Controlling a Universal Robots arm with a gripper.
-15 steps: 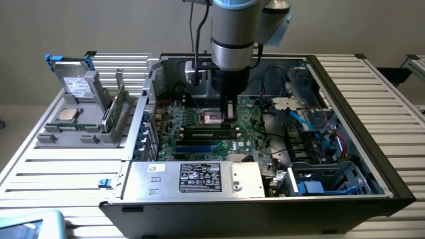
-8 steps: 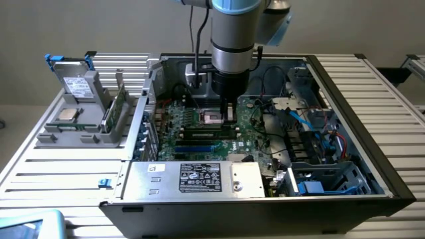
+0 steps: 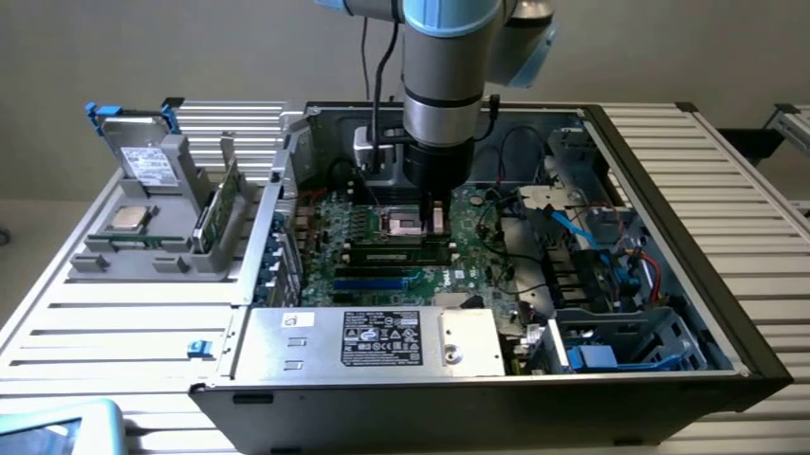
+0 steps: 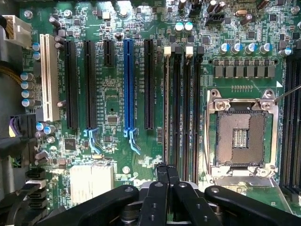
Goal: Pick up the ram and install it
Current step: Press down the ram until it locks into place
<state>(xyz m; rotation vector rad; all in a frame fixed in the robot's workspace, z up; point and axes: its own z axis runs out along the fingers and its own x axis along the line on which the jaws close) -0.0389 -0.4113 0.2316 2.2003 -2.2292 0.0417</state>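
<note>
A ram (image 3: 219,207), a narrow green board, stands on edge in the grey holder (image 3: 152,256) at the exterior view's left, outside the case. Another thin stick (image 4: 165,108) sits edge-on in one of the black memory slots (image 4: 181,108) of the motherboard (image 4: 113,94); in the exterior view it is a dark strip (image 3: 398,252) just in front of the processor socket (image 3: 408,225). My gripper (image 4: 165,169) is shut with nothing between its fingers, and its tips hang over one end of that stick. In the exterior view the gripper (image 3: 434,220) reaches down into the open case beside the socket.
The empty processor socket (image 4: 242,136) lies beside the memory slots. A blue expansion slot (image 4: 128,84) and black ones run parallel. The power supply box (image 3: 367,339) is at the case front, cables and a drive cage (image 3: 608,313) at the exterior view's right. A square silver chip (image 3: 131,218) rests on the holder.
</note>
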